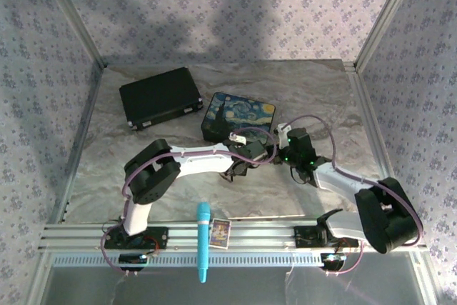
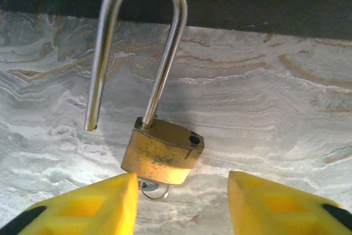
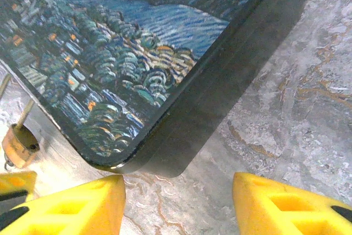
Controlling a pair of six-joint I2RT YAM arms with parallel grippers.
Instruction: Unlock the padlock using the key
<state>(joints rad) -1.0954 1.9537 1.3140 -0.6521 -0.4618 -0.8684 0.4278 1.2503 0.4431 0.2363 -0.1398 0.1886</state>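
The brass padlock [image 2: 159,152] hangs from a small ring at the painted box's edge by its silvery shackle [image 2: 165,53]. One shackle leg is out of the body and its hole is bare. Under the body show a wire ring and a bit of the key [image 2: 149,186]. My left gripper [image 2: 182,177] is open, with a yellow finger on each side just below the padlock and touching nothing. My right gripper [image 3: 179,177] is open over the table by the painted box's [image 3: 110,53] corner. The padlock [image 3: 19,146] sits to its left.
The painted box [image 1: 239,116] lies mid-table, with both grippers close in front of it. A black case [image 1: 158,96] lies at the back left. A teal pen [image 1: 203,241] and a small card [image 1: 219,233] rest on the front rail. Walls enclose the table.
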